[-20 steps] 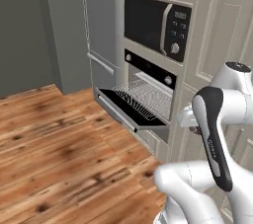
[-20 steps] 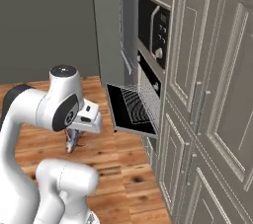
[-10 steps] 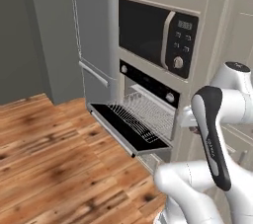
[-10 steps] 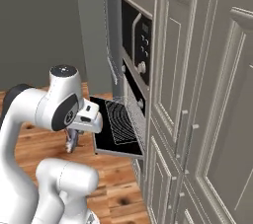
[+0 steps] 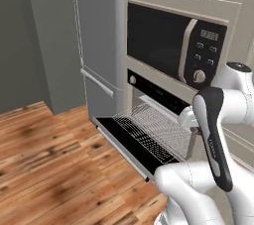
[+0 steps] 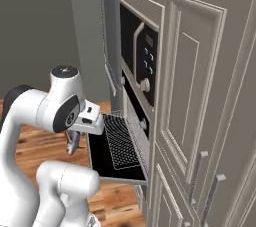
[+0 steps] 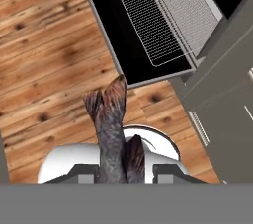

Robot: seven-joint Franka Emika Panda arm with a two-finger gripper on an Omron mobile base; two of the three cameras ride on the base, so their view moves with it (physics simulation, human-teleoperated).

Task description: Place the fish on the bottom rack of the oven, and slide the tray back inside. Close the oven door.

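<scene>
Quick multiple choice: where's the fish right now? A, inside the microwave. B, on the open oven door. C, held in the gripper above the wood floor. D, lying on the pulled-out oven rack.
C: in the hand view the fish hangs from the gripper with its tail over the wood floor, short of the open oven door and the bottom rack.

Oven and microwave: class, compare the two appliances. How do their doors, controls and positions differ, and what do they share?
The oven door lies folded down flat with the rack slid out over it; the microwave is shut. The oven has a round knob at its left end; the microwave has a keypad and dial. The microwave sits directly above the oven. Both have black fronts, built into one cabinet column.
</scene>
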